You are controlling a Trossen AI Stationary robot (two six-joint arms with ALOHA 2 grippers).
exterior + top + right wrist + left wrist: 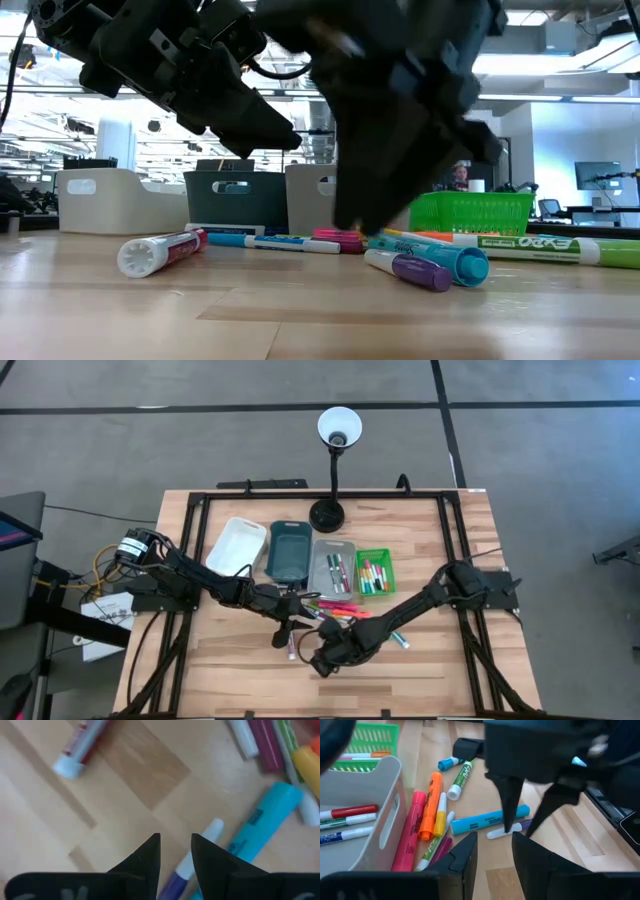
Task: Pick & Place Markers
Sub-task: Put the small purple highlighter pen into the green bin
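Observation:
Loose markers (335, 610) lie in a pile on the wooden table in front of the trays: pink, orange, yellow, green and a fat blue highlighter (490, 820). A white marker with a purple cap (187, 862) lies flat at the near side of the pile. My right gripper (176, 847) is open and points down over it, one finger on each side. It also shows in the left wrist view (525, 820). My left gripper (495, 845) is open and empty, hovering above the pile's left side (280, 135). A red-and-white marker (160, 252) lies apart. My right gripper comes from above at the white-and-purple marker's white end (502, 831), its fingers across the barrel. The marker lies flat on the table. Whether the fingers (210, 860) touch it, I cannot tell.
Four trays stand in a row behind the pile: white (235, 545), dark teal (290, 550), grey (325, 550) with several markers in it, and a green basket (388, 560) with more. A black desk lamp (328, 515) stands at the far edge. Bare wood lies toward the near edge.

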